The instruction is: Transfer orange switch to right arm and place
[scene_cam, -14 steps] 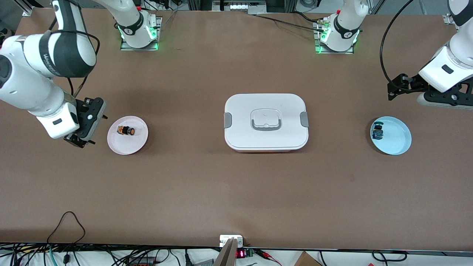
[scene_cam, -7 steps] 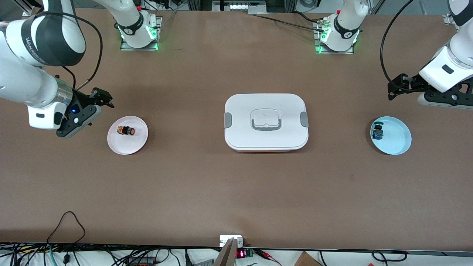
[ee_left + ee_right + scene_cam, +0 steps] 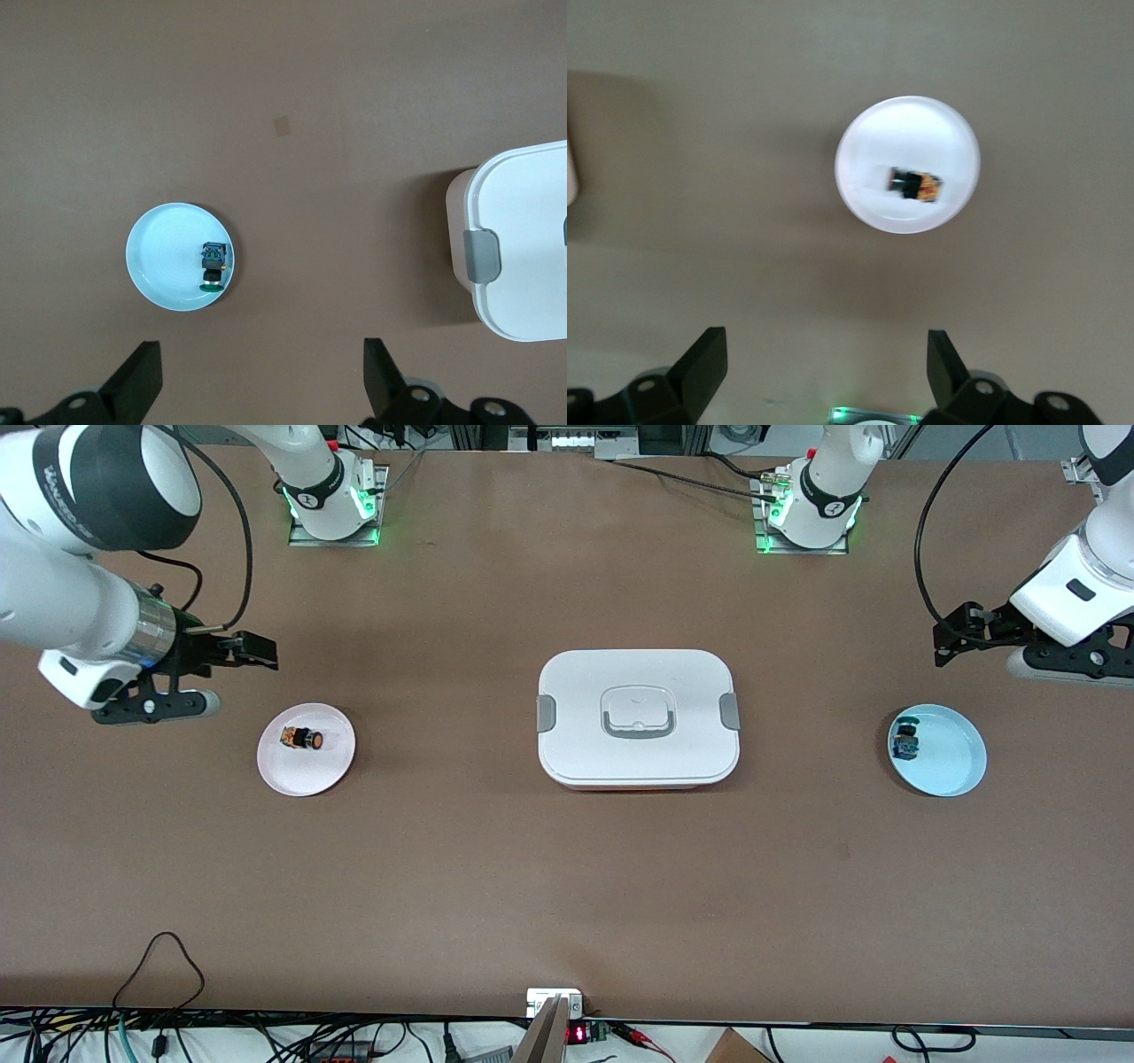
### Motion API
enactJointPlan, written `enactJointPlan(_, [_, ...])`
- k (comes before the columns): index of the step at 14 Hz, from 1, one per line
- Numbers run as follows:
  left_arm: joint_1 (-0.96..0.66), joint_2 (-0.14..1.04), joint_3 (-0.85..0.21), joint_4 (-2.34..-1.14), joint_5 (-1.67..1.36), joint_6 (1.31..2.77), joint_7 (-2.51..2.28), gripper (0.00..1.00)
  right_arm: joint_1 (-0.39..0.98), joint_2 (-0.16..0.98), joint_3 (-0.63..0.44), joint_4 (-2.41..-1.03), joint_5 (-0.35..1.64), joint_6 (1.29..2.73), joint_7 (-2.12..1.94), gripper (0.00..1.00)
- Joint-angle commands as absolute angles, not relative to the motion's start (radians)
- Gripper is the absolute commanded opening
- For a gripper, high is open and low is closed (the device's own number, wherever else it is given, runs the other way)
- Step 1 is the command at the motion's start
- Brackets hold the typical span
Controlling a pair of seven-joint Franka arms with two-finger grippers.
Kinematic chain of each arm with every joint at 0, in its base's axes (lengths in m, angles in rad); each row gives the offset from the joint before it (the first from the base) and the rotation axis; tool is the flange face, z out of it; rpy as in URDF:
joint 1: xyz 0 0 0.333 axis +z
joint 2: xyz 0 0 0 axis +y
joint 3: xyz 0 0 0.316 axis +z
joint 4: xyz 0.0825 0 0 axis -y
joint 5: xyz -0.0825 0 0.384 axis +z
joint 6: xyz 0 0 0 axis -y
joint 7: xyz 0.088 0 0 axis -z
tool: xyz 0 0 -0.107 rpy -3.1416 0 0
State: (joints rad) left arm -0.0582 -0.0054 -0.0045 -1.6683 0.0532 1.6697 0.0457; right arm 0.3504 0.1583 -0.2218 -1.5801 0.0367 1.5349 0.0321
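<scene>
Orange switch: You will find the orange switch (image 3: 302, 737) lying on its side in the pink plate (image 3: 330, 769) toward the right arm's end of the table. Nothing grips it. In the right wrist view it (image 3: 916, 185) shows as a dark collar joined to an orange body, resting near the plate's (image 3: 868, 150) middle.

Right gripper: Your right gripper (image 3: 255, 652) hangs in the air over bare table, just beside the pink plate on the side toward the robots' bases. Its fingers (image 3: 700, 359) stand wide apart with nothing between them.

Right arm: Your right arm (image 3: 80, 615) comes in from its own end of the table, silver cuff at the wrist.

Left gripper: Your left gripper (image 3: 952, 633) hangs over bare table near the blue plate (image 3: 961, 766), on the side toward the robots' bases. Its fingers (image 3: 135, 382) are spread apart and empty. This arm waits.

Blue plate: It sits toward the left arm's end of the table and holds a small blue switch (image 3: 904, 740) close to its rim. The left wrist view shows the same plate (image 3: 155, 257) and switch (image 3: 213, 261).

Lunch box: A closed white lunch box (image 3: 638, 717) with grey side latches sits mid-table, between the two plates and well apart from both.
</scene>
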Motion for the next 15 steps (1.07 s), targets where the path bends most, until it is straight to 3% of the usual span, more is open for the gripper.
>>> enactJointPlan(1, [-0.06,0.026,-0.003,-1.609,0.052,1.651,0.049,1.0,0.339,0.153,-0.236,-1.488,-0.058,1.502,0.017,1.0])
enactJointPlan(4, [-0.06,0.026,-0.003,-1.609,0.052,1.649,0.048,1.0,0.293,0.163,-0.285,-1.441,-0.046,1.566,0.024,1.0])
enactJointPlan(8, [-0.063,0.026,-0.005,-1.608,0.054,1.647,0.048,1.0,0.068,0.164,-0.152,-1.443,0.058,1.572,0.055,1.0])
enactJointPlan(15, [-0.063,0.031,-0.005,-1.605,0.054,1.647,0.049,1.0,0.087,0.058,-0.144,-1.623,0.02,1.626,-0.006,1.0])
